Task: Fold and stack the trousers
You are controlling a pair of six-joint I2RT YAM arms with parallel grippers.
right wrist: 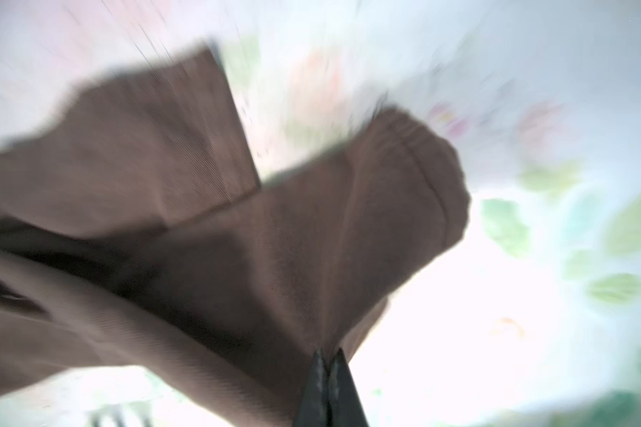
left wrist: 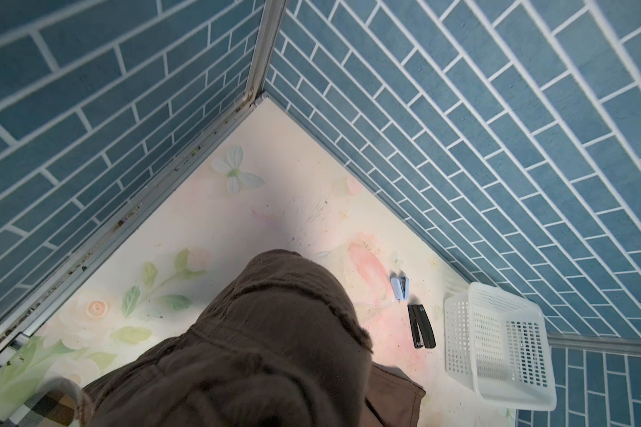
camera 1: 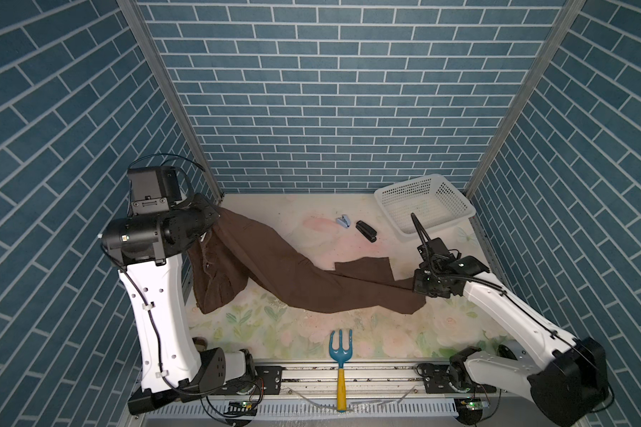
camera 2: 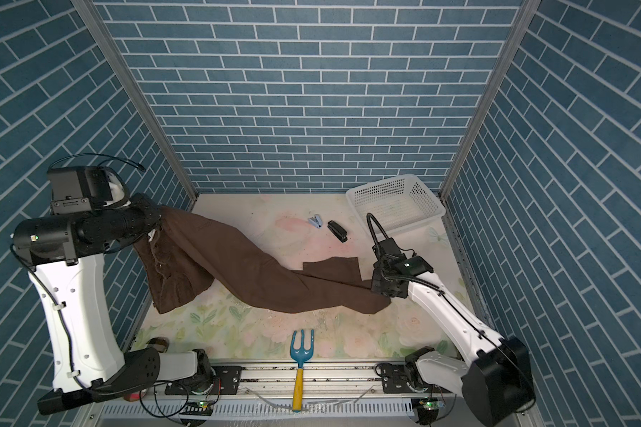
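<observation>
The right gripper (right wrist: 327,360) has its 2 dark fingers pressed together on a pinch of fabric at the hem end of 1 leg of the dark chocolate-brown, soft matte trousers (camera 1: 293,275). The wrist view of it is blurred. In both top views this gripper sits low over the right side of the pale floral-printed tabletop (camera 1: 311,332).

The left gripper (camera 1: 213,218), raised at the far left, is closed on the waist end, its fingertips buried in cloth. The waist part hangs from it in loose folds down to the tabletop. From there the legs run diagonally across to the right gripper, and the 2nd leg end lies flat just beyond the pinched one.

Farther back, clear of the fabric, a small pale-blue stapler (camera 1: 342,222) and a black stapler (camera 1: 366,231) lie near each other. A white perforated plastic basket (camera 1: 454,201) fills the far right corner. A blue plastic garden fork with a yellow handle (camera 1: 340,355) lies at the near edge, apart from the trousers.
</observation>
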